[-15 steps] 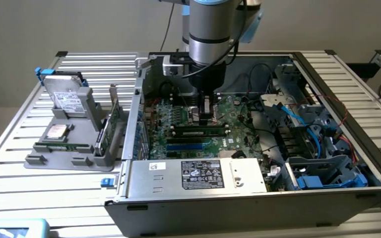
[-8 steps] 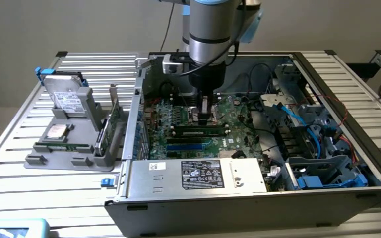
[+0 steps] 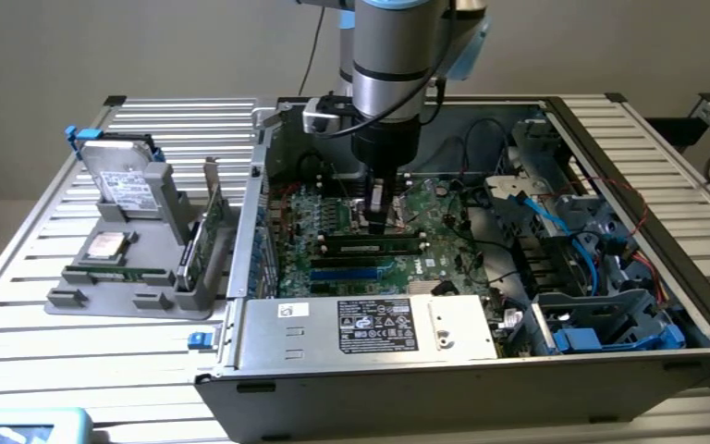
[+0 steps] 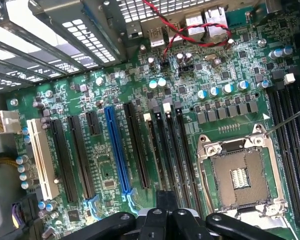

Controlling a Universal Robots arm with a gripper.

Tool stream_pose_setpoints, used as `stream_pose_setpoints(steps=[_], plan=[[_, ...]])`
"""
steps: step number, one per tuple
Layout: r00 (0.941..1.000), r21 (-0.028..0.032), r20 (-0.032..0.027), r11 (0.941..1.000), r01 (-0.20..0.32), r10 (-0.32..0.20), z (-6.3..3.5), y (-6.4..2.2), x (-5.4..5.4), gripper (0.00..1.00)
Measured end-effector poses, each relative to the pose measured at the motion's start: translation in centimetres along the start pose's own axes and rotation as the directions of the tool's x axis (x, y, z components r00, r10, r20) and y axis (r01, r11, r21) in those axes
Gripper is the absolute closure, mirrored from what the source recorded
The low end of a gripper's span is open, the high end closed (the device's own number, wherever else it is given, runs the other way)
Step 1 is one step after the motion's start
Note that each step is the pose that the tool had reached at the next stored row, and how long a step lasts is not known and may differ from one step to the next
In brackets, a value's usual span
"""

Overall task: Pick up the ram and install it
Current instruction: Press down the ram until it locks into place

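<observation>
Gripper (image 4: 166, 201): jaws closed, nearest the wrist camera; no stick showed between them.
Gripper position: it hung inside the open computer case (image 3: 651, 231), its tips (image 3: 383, 222) just above the motherboard (image 4: 115, 165), close to the long slots.
Ram (image 3: 373, 247): it lay lengthwise in a slot on the motherboard, just below the gripper tips; whether they touched was not clear.
Likely reason: the closed jaws over the stick suggested pushing it down into the slot rather than carrying it.
Seating: whether the ram was fully latched could not be told.
Gray tray (image 3: 84, 301): it sat outside the case at the exterior view's left, apparently as a rack keeping parts upright and easy to grasp.
Count on tray: one hard drive (image 3: 123, 180) standing up, one expansion card (image 3: 214, 227) on edge, one processor chip lying flat, and one thin green strip (image 3: 115, 275) lying low that may have been another stick.
Count on motherboard: one blue slot (image 4: 117, 150), one white slot (image 4: 41, 157), one empty processor socket (image 4: 237, 177).
Power supply (image 3: 368, 326): one, at the near edge of the case.
Arm count: one.
</observation>
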State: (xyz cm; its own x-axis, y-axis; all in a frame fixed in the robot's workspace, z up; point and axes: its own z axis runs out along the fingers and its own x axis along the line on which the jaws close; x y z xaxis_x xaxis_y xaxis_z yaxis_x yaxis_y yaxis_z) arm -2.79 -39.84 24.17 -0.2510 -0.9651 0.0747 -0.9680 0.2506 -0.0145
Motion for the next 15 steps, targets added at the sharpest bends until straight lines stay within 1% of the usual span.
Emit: stream_pose_setpoints(steps=[2,4,9,11,13,15], plan=[[0.9999,-0.0004,-0.0001,0.9999,-0.01,0.01,0.0,0.0,0.0,0.89],[0.9994,-0.0016,-0.0002,0.9994,-0.036,0.036,0.0,0.0,0.0,0.89],[0.9949,-0.0052,-0.0011,0.9949,-0.101,0.101,0.0,0.0,0.0,0.89],[0.9939,-0.0059,-0.0011,0.9938,-0.111,0.111,0.02,-0.09,-0.05,0.89],[0.991,-0.0076,-0.0019,0.991,-0.134,0.134,0.01,-0.08,-0.04,0.89],[0.9866,-0.0096,-0.0027,0.9865,-0.163,0.163,0.01,-0.08,-0.04,0.89]])
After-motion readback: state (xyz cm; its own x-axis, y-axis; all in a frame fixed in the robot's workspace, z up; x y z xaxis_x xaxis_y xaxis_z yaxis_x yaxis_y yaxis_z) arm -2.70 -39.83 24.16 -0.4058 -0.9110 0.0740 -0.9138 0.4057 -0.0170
